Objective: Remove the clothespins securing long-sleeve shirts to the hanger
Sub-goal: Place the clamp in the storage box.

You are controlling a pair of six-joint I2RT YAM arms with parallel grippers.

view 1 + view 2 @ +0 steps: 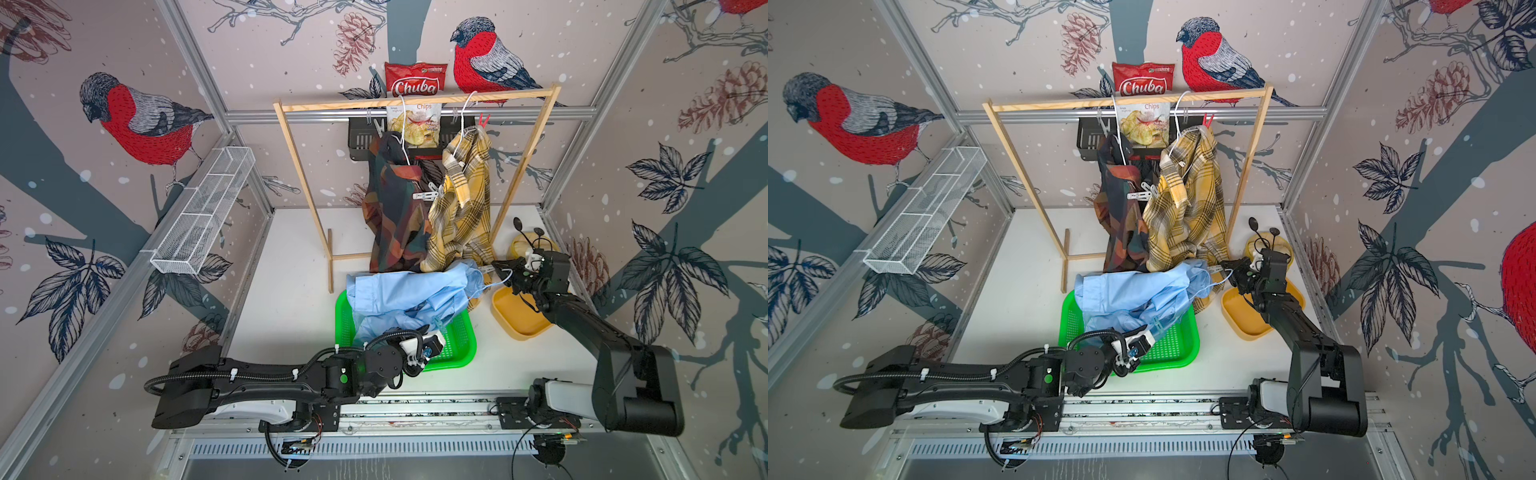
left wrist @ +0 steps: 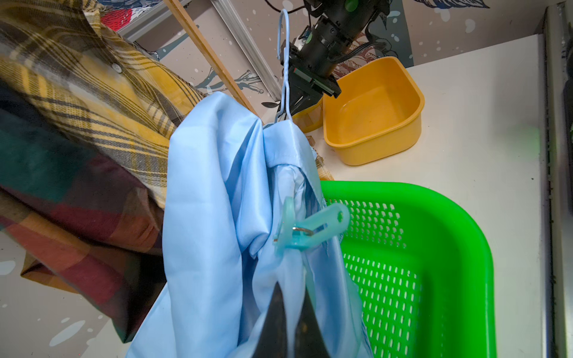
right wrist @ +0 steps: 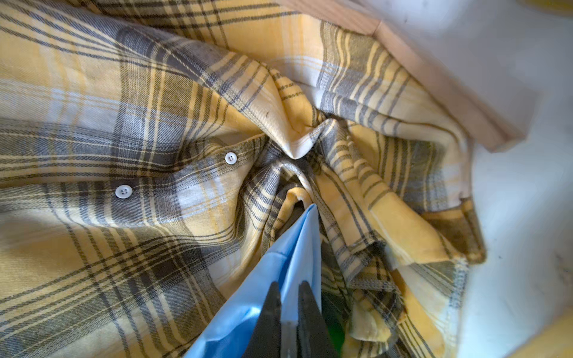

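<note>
Clothespin (image 2: 313, 231), translucent teal, on smooth shirt (image 2: 210, 217)

At my twelve o'clock, the one thing I can read is the red chips bag (image 1: 416, 85). "Chuba" runs in white script across its red top, and "Chips" stands in red on the pale panel below. The wooden rail (image 1: 498, 94) crosses between those two words. The bag's smaller print is too fine to read.
</note>
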